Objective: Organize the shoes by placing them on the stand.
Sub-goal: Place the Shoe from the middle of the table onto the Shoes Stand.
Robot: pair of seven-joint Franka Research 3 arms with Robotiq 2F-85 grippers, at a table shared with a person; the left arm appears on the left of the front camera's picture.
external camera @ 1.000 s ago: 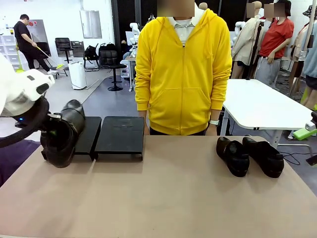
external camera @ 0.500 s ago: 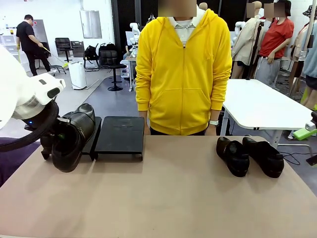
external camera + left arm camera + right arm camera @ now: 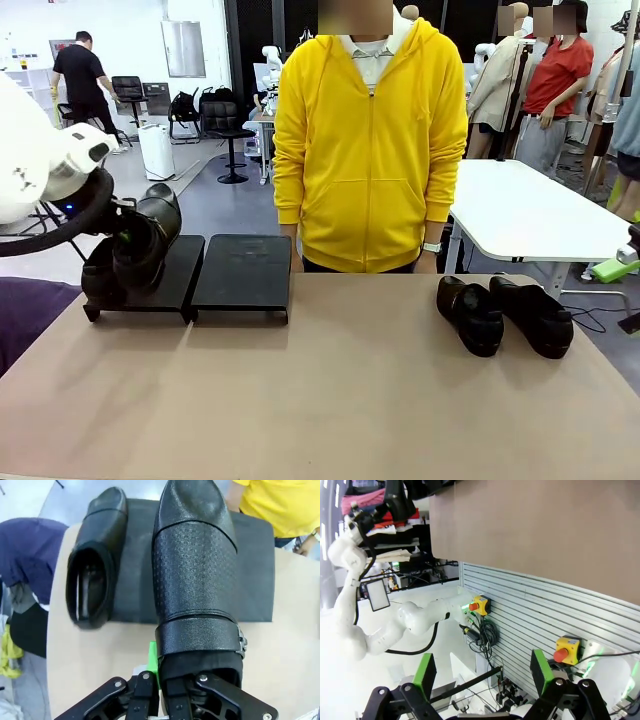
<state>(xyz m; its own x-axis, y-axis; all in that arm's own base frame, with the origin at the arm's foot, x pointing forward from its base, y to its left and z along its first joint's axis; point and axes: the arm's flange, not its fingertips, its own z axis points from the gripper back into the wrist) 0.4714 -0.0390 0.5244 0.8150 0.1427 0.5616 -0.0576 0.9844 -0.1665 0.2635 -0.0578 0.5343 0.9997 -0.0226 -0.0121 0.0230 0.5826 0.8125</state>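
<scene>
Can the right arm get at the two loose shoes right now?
Likely yes: the right gripper is open and empty, and the two shoes lie on bare table on its side, nothing over them.

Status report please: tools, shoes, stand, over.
Left tool shut on held shoe, over stand. Right tool open, empty. Another shoe on stand alongside; pair on table.

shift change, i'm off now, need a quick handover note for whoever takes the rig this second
The left gripper is shut on the heel end of the held shoe, over the left panel of the stand, toe toward the person; I cannot tell whether it touches the panel.
The right gripper is open, empty, away from the shoes.
Done: one shoe lies on the stand's left panel.
Left: set down the held shoe, then move the two shoes from the table to the stand.
</scene>
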